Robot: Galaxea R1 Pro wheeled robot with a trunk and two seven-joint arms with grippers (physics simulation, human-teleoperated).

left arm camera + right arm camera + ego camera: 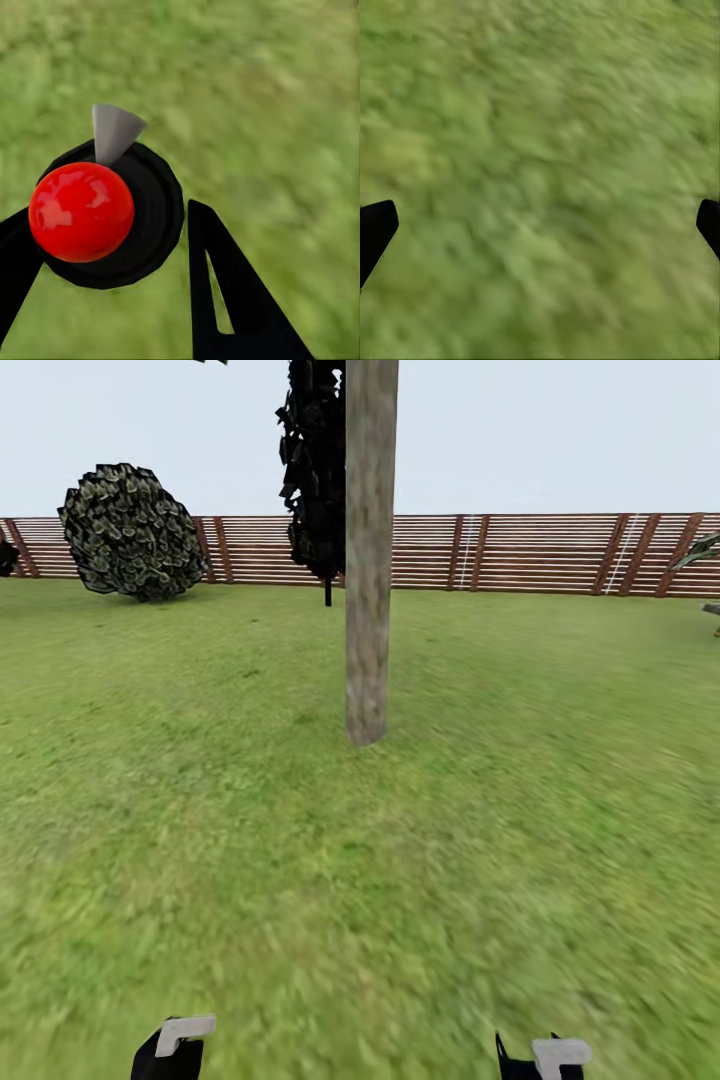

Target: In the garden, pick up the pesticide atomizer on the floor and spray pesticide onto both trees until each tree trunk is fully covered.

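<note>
Tree trunk (368,560) stands upright in the lawn (200,810) straight ahead, pale and mottled, slatted fence (540,552) behind it. Round bush (133,532) far left by the fence; dark bushy tree (315,460) just behind the trunk. Left tool (112,247) closed around the atomizer (105,214): black body, red ball top, grey nozzle, held over grass. Right tool (540,225) spread wide, fingertips (375,229) at the edges, nothing between them but grass
</note>
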